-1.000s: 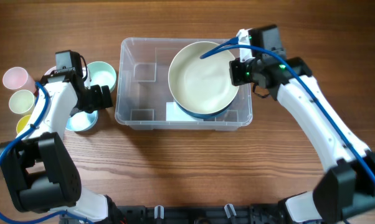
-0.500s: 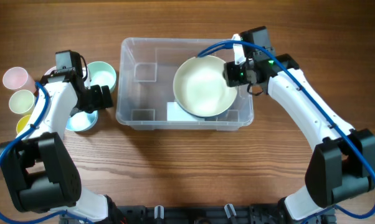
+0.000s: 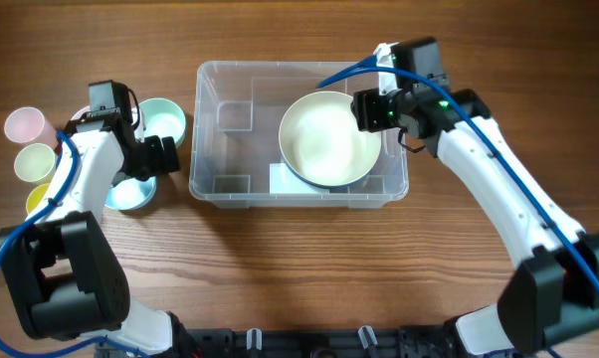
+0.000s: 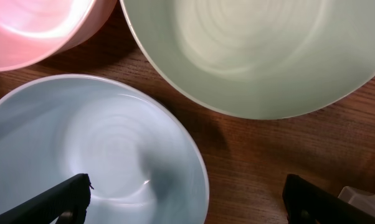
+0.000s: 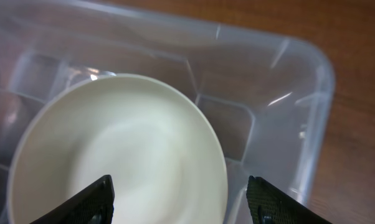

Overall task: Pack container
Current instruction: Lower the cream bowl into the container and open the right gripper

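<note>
Wooden table [image 3: 280, 259]: the left end effector [image 4: 187, 199], arm bent, hangs released above a pale blue bowl [image 4: 100, 155]. The clear container [image 3: 220, 149] sits below the right end effector [image 3: 371, 109], whose spread, empty fingers [image 5: 97, 199] hover over a cream bowl [image 3: 324, 144] inside it.

A warm brown wooden table [image 3: 299, 259] with long darker streaks is filling the whole overhead view, its grain running from left to right across the top. Soft, even light is falling on this table from above, leaving only short, blurred shadows on the wood and no hard glare. Close up, the same table surface is showing a deeper reddish brown in the left wrist view [image 4: 268, 149] and is peeking in at the upper right corner of the right wrist view [image 5: 356, 37].
</note>
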You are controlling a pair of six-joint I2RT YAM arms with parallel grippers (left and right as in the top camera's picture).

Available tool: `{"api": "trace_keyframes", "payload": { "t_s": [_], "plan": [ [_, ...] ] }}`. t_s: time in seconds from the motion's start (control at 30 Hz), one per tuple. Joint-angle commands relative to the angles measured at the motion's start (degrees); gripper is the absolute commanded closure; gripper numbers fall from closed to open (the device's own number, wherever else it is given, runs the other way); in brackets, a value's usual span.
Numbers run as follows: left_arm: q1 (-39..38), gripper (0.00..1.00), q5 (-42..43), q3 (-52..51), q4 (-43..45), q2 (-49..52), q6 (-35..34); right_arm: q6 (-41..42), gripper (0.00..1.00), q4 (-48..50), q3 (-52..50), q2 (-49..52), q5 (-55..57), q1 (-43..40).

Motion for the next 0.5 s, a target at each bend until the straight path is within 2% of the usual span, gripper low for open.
{"api": "trace_keyframes", "payload": {
  "t_s": [0.0, 0.2, 0.33, 0.47],
  "plan": [
    [0.3, 0.00, 0.7, -0.5, 0.0, 0.5, 0.7, -0.9, 0.31, -0.1, 0.7, -6.4, 3.3, -0.3],
    [0.3, 0.00, 0.7, -0.5, 0.0, 0.5, 0.7, 4.0, 0.29, -3.0, 0.7, -15.3, 16.8, -2.2],
    [0.3, 0.00, 0.7, -0.5, 0.0, 0.5, 0.7, 11.1, 0.27, -8.7, 0.7, -20.3, 22.5, -6.9],
    [0.3, 0.00, 0.7, -0.5, 0.0, 0.5, 0.7, 16.3, 0.17, -14.3, 0.7, -22.9, 22.9, -14.1]
  ]
}}
